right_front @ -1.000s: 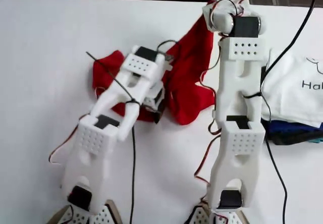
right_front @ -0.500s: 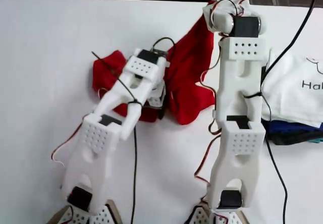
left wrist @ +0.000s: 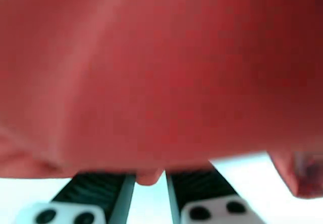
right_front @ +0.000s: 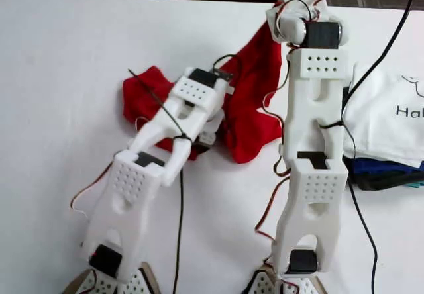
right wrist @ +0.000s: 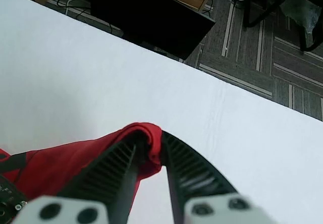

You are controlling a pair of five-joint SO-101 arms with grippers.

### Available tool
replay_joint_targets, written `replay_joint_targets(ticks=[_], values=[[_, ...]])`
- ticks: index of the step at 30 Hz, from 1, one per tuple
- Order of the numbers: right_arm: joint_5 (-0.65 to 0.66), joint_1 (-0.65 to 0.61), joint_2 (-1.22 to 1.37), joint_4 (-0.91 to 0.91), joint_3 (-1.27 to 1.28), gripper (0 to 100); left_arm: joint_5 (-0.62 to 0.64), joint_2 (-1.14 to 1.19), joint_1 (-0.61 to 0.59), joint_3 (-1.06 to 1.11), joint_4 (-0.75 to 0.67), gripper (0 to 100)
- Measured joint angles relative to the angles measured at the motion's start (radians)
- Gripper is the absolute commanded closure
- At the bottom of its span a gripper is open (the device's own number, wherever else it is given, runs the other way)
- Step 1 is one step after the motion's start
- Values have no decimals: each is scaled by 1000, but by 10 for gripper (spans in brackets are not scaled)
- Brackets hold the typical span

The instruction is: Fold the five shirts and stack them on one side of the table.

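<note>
A red shirt (right_front: 248, 118) lies crumpled in the middle of the white table (right_front: 59, 62), one corner drawn toward the far edge. My right gripper (right wrist: 151, 148) is shut on that corner of the red shirt (right wrist: 60, 168), close to the far edge, where the right arm (right_front: 311, 108) stretches straight out. My left gripper (left wrist: 150, 183) sits low over the shirt's near middle part, shut on a fold of the red shirt (left wrist: 161, 72). In the high view the left wrist (right_front: 199, 98) hides those fingers.
At the right edge a folded white shirt (right_front: 387, 118) tops a pile with a dark blue shirt (right_front: 377, 171) beneath. Loose cables hang off both arms. Beyond the table's far edge (right wrist: 222, 80) are floor and dark furniture (right wrist: 151, 17).
The left arm has slid to the right over the red shirt, and the cloth's left lobe has shifted slightly with it. The right arm has kept still.
</note>
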Motion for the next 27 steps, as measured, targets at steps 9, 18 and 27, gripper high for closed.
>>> replay_joint_targets(ticks=[9, 18, 27], values=[[9, 0, 0, 58, 0, 978, -106, -215, -153, 15, 66, 975], [94, -18, 0, 196, -54, 978, -244, -528, -333, 15, 71, 975], [173, -58, -130, 330, -318, 978, -298, -769, -488, 17, 74, 975]])
